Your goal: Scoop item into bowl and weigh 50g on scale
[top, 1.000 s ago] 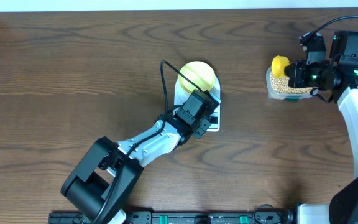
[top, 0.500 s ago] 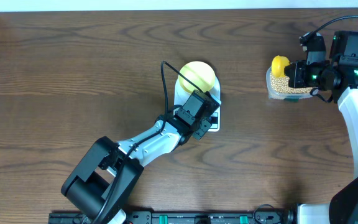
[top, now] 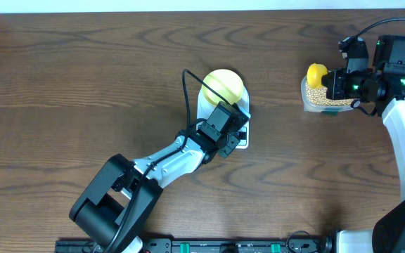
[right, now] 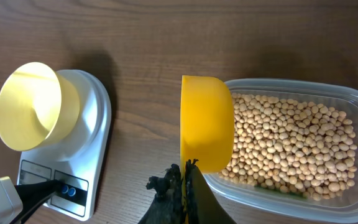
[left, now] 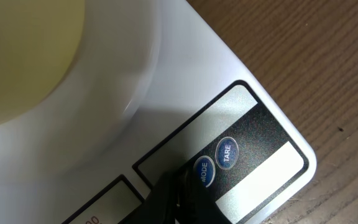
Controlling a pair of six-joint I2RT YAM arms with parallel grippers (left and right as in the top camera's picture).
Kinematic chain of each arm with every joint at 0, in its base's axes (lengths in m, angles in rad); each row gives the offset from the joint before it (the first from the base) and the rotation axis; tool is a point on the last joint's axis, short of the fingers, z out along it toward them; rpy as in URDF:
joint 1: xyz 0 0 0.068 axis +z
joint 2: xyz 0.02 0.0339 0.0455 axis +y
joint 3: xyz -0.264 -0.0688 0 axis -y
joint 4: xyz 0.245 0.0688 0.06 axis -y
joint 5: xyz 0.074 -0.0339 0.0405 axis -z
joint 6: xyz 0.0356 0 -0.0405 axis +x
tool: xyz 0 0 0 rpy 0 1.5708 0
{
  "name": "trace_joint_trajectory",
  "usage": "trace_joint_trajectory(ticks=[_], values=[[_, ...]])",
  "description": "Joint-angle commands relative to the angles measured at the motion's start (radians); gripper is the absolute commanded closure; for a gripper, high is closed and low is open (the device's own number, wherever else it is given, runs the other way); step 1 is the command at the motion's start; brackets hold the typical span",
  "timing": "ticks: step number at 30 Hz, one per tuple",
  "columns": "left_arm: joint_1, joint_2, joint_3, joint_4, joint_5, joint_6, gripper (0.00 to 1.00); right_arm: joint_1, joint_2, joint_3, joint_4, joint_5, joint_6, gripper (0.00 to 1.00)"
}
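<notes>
Obs.: The small round pale yellow bowl (right: 33, 106) sits on the platform of the white rectangular digital scale (right: 91, 146) near the middle of the brown wooden table (right: 166, 31). No beans are visible in it. The left gripper (left: 178, 190) has its fingers pressed together and holds nothing. Its tip rests on the scale's front panel at the blue MODE button (left: 202, 172), with the blue TARE button (left: 227, 152) just beside it. The display is mostly hidden, so no reading is taken. The right gripper (right: 185, 177) is clamped on the handle of the yellow plastic scoop (right: 207, 121). The scoop points straight out along the gripper's own axis. It hangs over the near end of the clear rectangular plastic container (right: 291, 82), which holds the small round tan beans (right: 297, 143). I cannot tell whether the scoop carries any load, because only its outer shell shows. Key relation: the beans lie directly under the scoop and to its right. The bowl lies well apart on the robot's left side of the scoop, across bare table. The container's long axis runs roughly along that same left–right line. The left arm is far nearer the bowl, but the right arm has the tool. Judgement: the scale is being set up and scooping has not begun. The next move calls for a dip into the beans, then a level carry leftward to the bowl.
</notes>
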Motion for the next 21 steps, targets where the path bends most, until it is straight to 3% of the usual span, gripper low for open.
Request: trace_joint_trajectory(ticks=[1, 21], values=[[-0.001, 0.025, -0.002, -0.003, 0.000, 0.008, 0.92, 0.003, -0.010, 0.017, -0.005, -0.003, -0.015, 0.99], [0.000, 0.026, -0.002, 0.003, -0.051, 0.008, 0.92, 0.003, -0.010, 0.011, -0.003, -0.003, -0.031, 0.99]])
